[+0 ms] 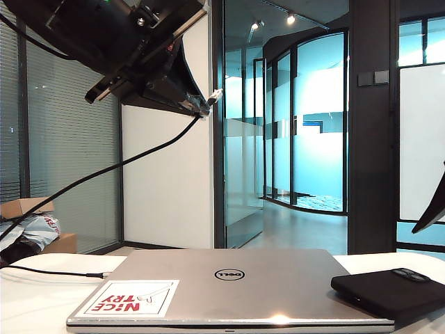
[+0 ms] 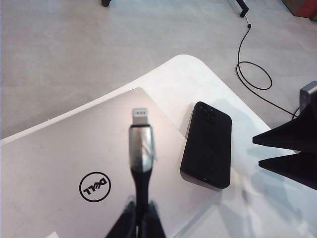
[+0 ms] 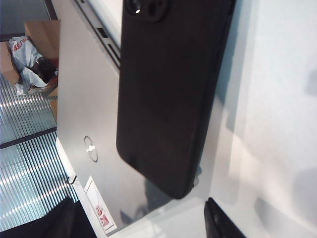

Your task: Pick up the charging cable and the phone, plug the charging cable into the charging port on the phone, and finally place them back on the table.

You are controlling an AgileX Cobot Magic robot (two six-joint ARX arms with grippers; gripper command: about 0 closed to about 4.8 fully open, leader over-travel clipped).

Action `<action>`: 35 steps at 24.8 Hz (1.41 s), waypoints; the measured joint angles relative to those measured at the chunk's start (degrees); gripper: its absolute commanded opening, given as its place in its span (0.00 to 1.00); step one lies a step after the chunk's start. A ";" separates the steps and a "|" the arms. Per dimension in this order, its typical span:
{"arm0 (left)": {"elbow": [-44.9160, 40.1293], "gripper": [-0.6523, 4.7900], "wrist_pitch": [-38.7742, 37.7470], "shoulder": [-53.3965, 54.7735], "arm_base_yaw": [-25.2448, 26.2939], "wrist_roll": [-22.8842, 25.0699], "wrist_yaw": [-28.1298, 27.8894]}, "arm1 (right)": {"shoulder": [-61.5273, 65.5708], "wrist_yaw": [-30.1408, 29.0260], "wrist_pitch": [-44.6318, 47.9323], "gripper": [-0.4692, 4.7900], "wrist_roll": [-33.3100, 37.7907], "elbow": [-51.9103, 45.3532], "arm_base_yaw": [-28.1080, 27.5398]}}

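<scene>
Clamped tight on the charging cable [image 2: 142, 148], the left gripper [image 2: 140, 218] hangs high over the left part of the table [image 2: 198, 74], its fingers pinching the black cord just below the silvery sleeve, so the white connector tip sticks out past them. From the exterior view that same gripper [image 1: 201, 104] shows up near the top left, with the charging cable [image 1: 104, 170] trailing down in a long slack curve toward the left edge of the scene.

Only the left wrist view shows the right gripper [image 2: 270, 151] well: two dark pointed fingers spread wide, holding nothing, just to the right of the phone [image 2: 207, 145] and not touching it. In the exterior view only a dark sliver of that arm shows at the right edge, and in the right wrist view [image 3: 143, 218] only the two finger ends appear, standing far apart.

Looking down from the right wrist, the phone [image 3: 171, 94] lies back up, its camera bump at the far end, half on the silver Dell laptop [image 3: 86, 124] and half over the white table [image 3: 277, 99]. At table level the phone [image 1: 389, 292] rests on the closed laptop's [image 1: 229, 285] right edge. A red-and-white sticker [image 1: 128, 298] sits on the lid's near left corner, and a second thin black cable [image 1: 55, 273] lies on the table to the laptop's left.
</scene>
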 measured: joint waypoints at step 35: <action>0.00 0.11 0.46 0.00 0.00 0.00 0.00 | 35.45 -0.55 40.19 0.77 6.95 2.60 0.00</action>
